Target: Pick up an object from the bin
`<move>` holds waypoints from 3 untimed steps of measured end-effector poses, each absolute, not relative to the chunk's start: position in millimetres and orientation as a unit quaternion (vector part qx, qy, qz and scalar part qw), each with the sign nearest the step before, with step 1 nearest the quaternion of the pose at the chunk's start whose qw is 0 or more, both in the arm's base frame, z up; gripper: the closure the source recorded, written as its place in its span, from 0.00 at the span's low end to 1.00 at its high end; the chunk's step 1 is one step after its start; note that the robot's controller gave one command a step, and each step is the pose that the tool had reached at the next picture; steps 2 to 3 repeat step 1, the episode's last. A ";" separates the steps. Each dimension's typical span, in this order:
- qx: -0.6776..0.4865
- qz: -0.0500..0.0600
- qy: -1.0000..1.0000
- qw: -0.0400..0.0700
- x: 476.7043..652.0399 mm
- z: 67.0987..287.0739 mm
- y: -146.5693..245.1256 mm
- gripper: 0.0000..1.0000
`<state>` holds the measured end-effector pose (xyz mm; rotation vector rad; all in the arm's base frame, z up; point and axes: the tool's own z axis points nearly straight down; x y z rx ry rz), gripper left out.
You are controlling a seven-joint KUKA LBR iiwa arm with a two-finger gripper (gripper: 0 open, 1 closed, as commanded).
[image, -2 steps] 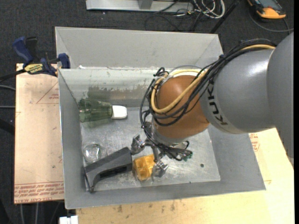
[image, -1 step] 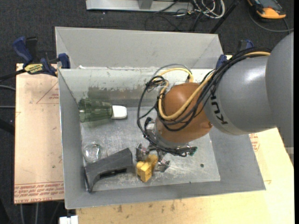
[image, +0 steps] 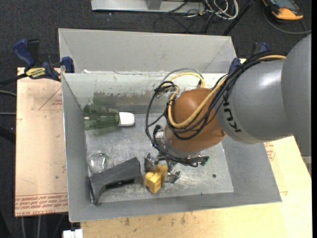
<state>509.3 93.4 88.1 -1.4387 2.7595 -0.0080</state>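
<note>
My gripper (image: 162,166) is down at the bin floor, near the front middle, under the orange wrist cover. A small yellow block (image: 153,181) lies right at its tip and reaches a little toward the front of the bin; I cannot tell whether it is gripped. Just left of the gripper lies a dark grey wedge-shaped tool (image: 115,177), close to the yellow block.
A green bottle with a white cap (image: 105,118) lies on its side at the back left. A small clear glass piece (image: 97,160) sits by the left wall. The arm and its cables cover the bin's middle and right.
</note>
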 end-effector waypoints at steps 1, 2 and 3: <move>-0.463 -0.004 0.886 0.014 507.7 89.9 94.4 1.00; -0.463 -0.004 0.886 0.014 507.7 89.9 94.4 1.00; -0.463 -0.004 0.886 0.014 507.7 89.9 94.4 1.00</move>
